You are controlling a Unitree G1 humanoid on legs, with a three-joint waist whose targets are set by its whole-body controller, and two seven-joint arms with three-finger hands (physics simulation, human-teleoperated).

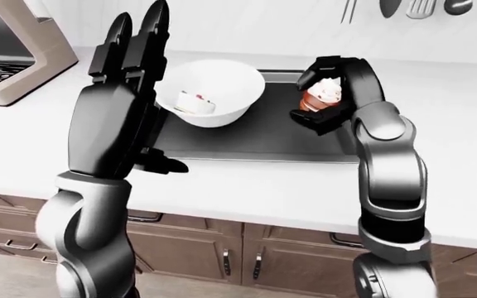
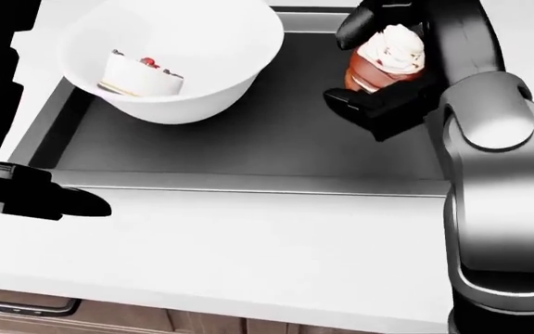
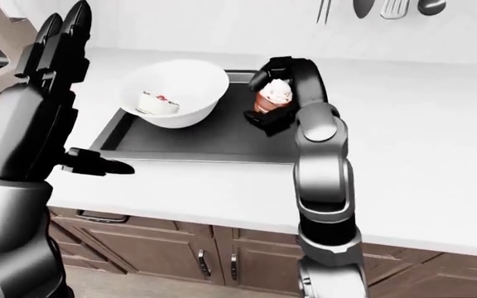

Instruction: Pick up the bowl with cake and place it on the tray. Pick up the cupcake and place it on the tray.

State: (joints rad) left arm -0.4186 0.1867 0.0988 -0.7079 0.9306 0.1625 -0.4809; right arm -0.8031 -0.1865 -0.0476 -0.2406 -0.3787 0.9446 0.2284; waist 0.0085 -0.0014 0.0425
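Note:
A white bowl (image 2: 184,66) holding a slice of cake (image 2: 139,75) sits on the left part of the dark tray (image 2: 248,149). My right hand (image 2: 388,66) is shut on the cupcake (image 2: 388,59), brown base with white and pink frosting, and holds it over the tray's right part; I cannot tell whether it touches the tray. My left hand (image 1: 127,93) is open and empty, fingers raised upright to the left of the bowl, its thumb (image 2: 49,198) sticking out over the counter by the tray's lower left corner.
The tray lies on a white counter (image 2: 248,250) above brown cabinet drawers (image 1: 288,261). A coffee machine (image 1: 15,56) stands at the left of the left-eye view. Utensils (image 1: 413,7) hang on the wall at the top right.

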